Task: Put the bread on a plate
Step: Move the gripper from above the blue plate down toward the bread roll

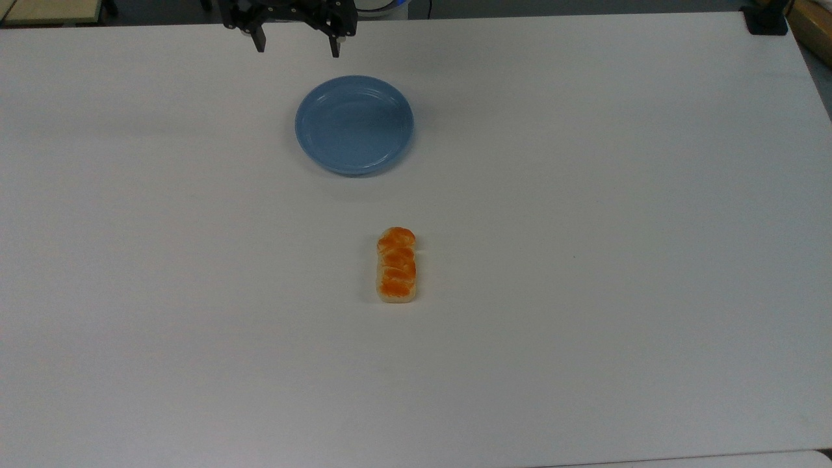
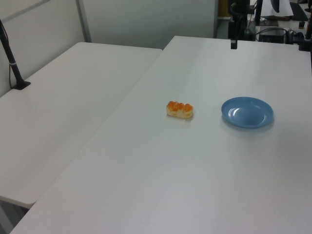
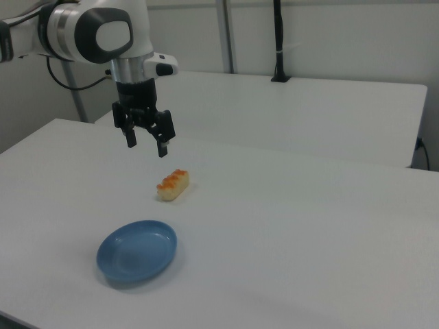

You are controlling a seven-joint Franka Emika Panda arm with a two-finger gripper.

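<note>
A: What did you have in front of you, biggest thing first?

B: You had the white table (image 1: pixel 585 260), then the arm (image 3: pixel 89 31) above it. Its gripper (image 1: pixel 298 47) hung in the air with its fingers spread wide and nothing between them. In the top view it was at the top edge, past the plate (image 1: pixel 354 125).

A: And the plate?

B: It was bare, with nothing in it. The bread (image 1: pixel 396 264) lay flat on the table, well apart from the plate, toward the top view's bottom.

A: So which step were you on?

B: By my reading, the very start: the reach had not begun and the bread was untouched. Your next move likely called for carrying the gripper over the plate to the bread, dropping down and closing across its narrow width, since the fingers looked wide enough for that.
</note>
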